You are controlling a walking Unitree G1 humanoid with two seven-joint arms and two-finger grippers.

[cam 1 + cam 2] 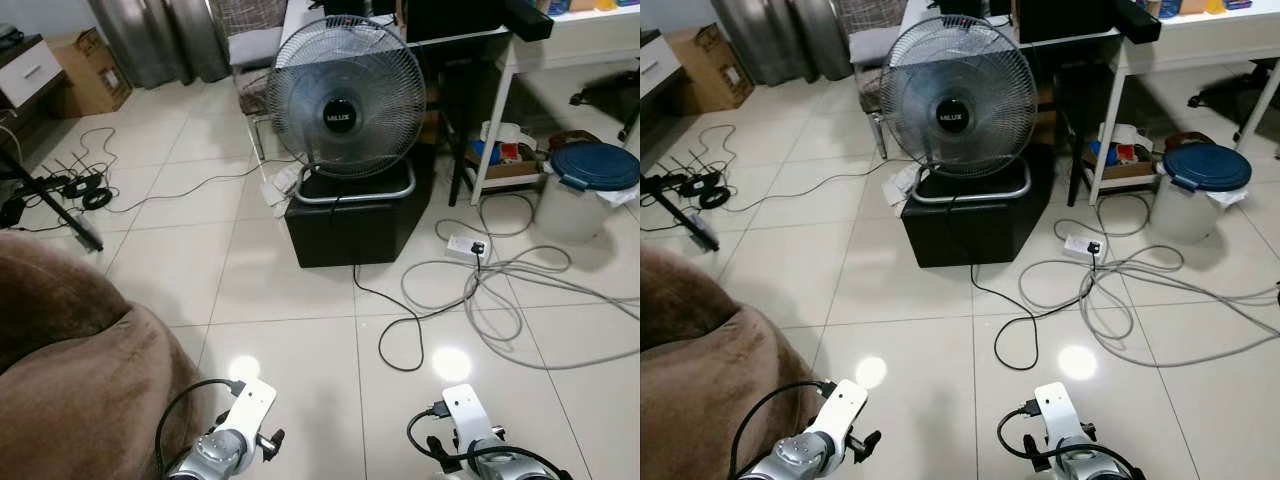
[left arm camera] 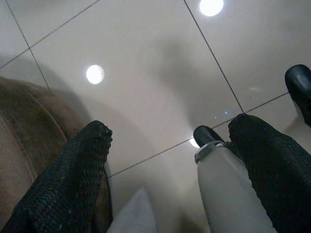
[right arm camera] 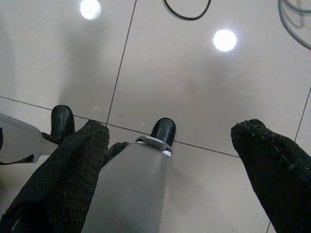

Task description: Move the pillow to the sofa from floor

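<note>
Tiled floor (image 1: 300,290) below; left gripper (image 2: 170,141) and right gripper (image 3: 170,141) jaws wide, empty.

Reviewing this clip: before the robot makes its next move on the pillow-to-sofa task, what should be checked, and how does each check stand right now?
1. Pillow located: cannot tell; no pillow is identifiable on the floor.
2. Left gripper free: ok, open, holding nothing.
3. Right gripper free: ok, open, holding nothing.
4. Path ahead: not ok; fan on black box and loose cables lie ahead.
5. Brown cushioned seat: ok, close at the robot's left.
</note>
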